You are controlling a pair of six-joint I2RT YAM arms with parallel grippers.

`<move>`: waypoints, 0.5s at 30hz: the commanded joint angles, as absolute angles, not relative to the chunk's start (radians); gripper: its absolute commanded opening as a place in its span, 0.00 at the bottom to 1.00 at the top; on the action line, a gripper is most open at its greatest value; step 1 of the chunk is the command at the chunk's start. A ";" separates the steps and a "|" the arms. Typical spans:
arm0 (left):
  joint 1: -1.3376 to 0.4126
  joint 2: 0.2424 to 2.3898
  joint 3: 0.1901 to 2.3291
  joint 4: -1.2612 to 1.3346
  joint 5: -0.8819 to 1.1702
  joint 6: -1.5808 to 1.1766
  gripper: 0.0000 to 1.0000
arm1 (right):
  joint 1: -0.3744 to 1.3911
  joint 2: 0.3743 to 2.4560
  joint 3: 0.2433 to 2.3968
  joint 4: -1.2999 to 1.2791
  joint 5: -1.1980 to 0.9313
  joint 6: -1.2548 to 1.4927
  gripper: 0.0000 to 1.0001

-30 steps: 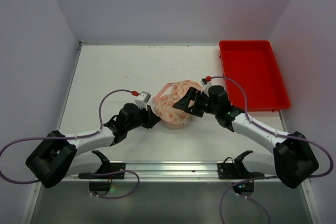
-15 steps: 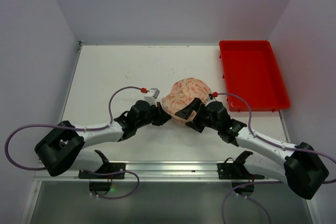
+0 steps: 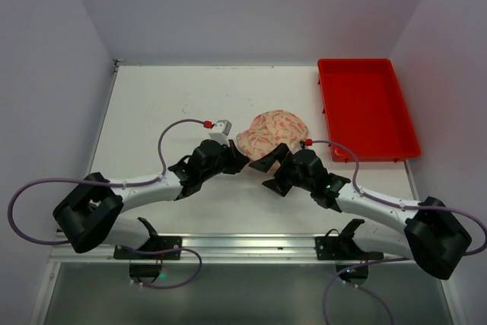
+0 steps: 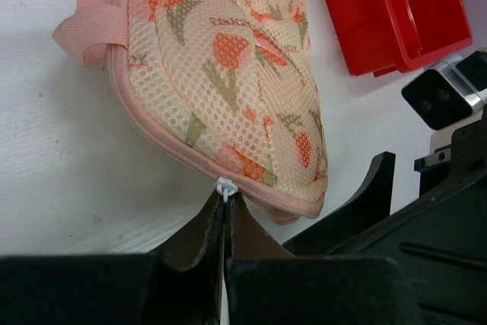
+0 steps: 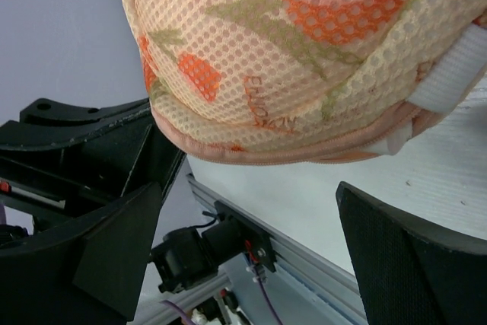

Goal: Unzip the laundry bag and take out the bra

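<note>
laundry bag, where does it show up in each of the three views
Top external: the laundry bag lies at table centre, between the two arms.
Left wrist: upper middle, with its zip pull pinched by the shut left pincer.
Right wrist: it fills the top of the picture.
Shared landmark: the red tray, right of the bag in top external and top right in left wrist; not in right wrist.

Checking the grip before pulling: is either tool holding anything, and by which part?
The left tool is shut on the laundry bag's white zipper pull. The right tool, open, holds nothing.
</note>
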State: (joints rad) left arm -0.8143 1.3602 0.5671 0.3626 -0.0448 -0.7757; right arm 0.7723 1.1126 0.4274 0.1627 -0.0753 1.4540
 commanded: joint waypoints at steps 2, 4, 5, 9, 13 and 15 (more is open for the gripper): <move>-0.819 1.336 0.591 0.383 -0.075 -0.790 0.00 | 0.775 1.184 0.448 0.305 -0.025 1.574 0.99; -0.819 1.324 0.574 0.396 -0.063 -0.801 0.00 | 0.773 1.215 0.442 0.350 -0.002 1.592 0.99; -0.819 1.309 0.551 0.400 -0.063 -0.804 0.00 | 0.772 1.221 0.451 0.344 0.021 1.588 0.99; -0.819 1.266 0.502 0.396 -0.060 -0.796 0.00 | 0.752 1.220 0.478 0.333 0.090 1.566 0.99; -0.819 1.212 0.447 0.405 -0.026 -0.779 0.00 | 0.721 1.250 0.502 0.322 0.103 1.537 0.95; -0.821 1.187 0.417 0.411 -0.005 -0.776 0.00 | 0.715 1.276 0.531 0.324 0.089 1.517 0.87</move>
